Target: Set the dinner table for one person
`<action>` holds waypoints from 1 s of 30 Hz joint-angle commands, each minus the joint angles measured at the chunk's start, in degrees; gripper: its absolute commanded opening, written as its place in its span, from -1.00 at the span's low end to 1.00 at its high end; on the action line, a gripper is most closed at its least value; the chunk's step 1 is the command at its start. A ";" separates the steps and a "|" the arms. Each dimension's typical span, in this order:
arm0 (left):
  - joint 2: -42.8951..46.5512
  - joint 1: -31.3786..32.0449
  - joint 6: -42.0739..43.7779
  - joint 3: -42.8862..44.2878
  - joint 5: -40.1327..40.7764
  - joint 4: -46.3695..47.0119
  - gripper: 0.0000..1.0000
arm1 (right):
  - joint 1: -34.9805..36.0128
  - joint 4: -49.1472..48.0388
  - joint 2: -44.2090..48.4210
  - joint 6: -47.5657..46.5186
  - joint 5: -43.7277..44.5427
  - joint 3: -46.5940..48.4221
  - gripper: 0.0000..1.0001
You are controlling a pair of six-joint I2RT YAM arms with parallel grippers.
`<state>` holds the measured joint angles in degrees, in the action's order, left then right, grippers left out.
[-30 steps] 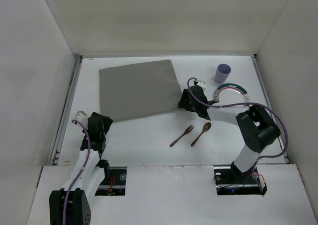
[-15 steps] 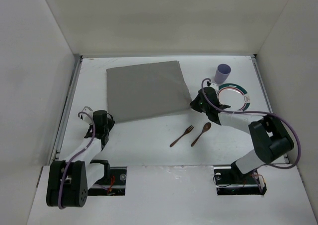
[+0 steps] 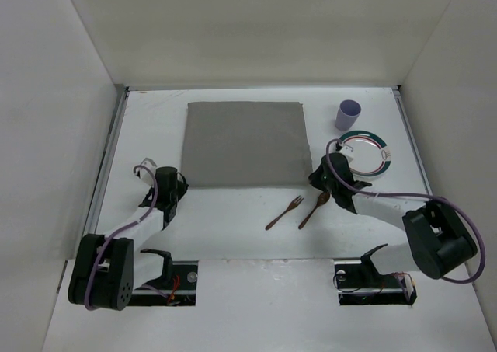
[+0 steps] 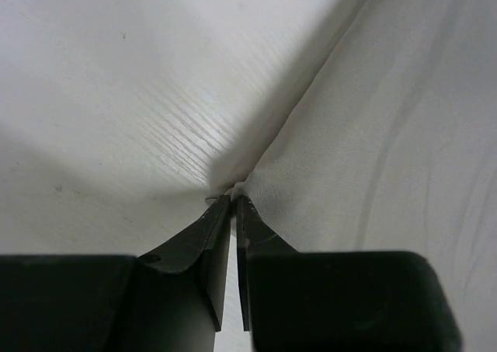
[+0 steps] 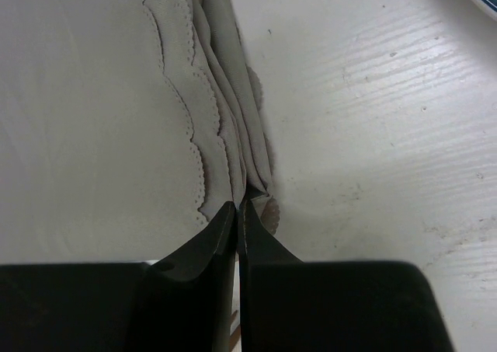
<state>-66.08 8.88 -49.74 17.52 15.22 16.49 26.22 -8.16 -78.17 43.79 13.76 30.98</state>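
— Where are you holding?
— I'm pinching the mat (image 3: 243, 142) by its near corners, with the left tool (image 4: 233, 204) and right tool (image 5: 237, 208) both pressed together on cloth (soft, bunching easily). The desk (image 3: 225, 212) is lying flat underneath, rigid, with nothing to grip.

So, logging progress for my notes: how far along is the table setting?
Done: grey mat lies spread and square on the table. In hand: left gripper and right gripper each pinch a near corner of it. Left: plate, cup, fork and spoon all sit off the mat, unplaced.
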 commanded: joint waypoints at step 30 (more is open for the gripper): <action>5.64 8.82 -0.63 0.32 -2.04 -1.38 -0.03 | -2.18 2.10 7.33 0.24 2.68 -4.09 -0.79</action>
<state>-57.25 16.69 -50.87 15.18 14.02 9.45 24.64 -4.71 -70.91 44.80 15.40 25.76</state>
